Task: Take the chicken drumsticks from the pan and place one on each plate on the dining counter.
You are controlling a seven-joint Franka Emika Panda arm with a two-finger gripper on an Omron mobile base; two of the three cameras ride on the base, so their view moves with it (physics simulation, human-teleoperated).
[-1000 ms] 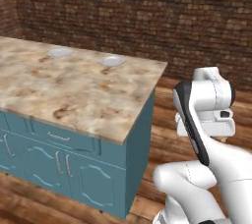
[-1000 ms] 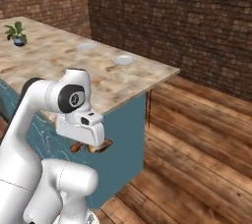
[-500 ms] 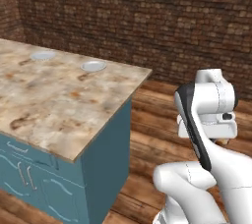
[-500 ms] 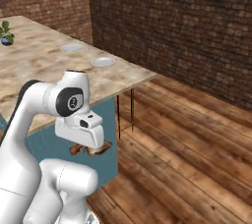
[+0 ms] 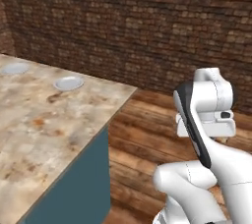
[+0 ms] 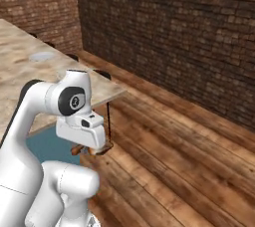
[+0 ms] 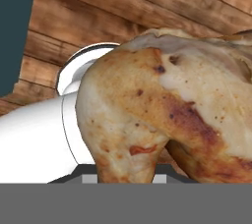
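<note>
- The bench (image 5: 44, 134), the marble-topped island with teal sides, lies to the left of the arm and ahead of it; the hand hangs off its corner, over the wooden floor (image 6: 189, 146), lower than the top.
- 2 plates (image 5: 68, 83) sit on the bench near its far edge, the nearer 1 close to the corner, the other (image 5: 15, 68) further left along the same edge; both look bare.
- The hand (image 6: 94, 147) is clenched on 1 chicken drumstick (image 7: 167, 105), whose golden-brown body sits right against the hand camera.
- In the right base view a brown end of it pokes out beside the hand.
- Judgement: the drumstick must go up and leftward to the nearer plate, which is the shorter reach.
</note>
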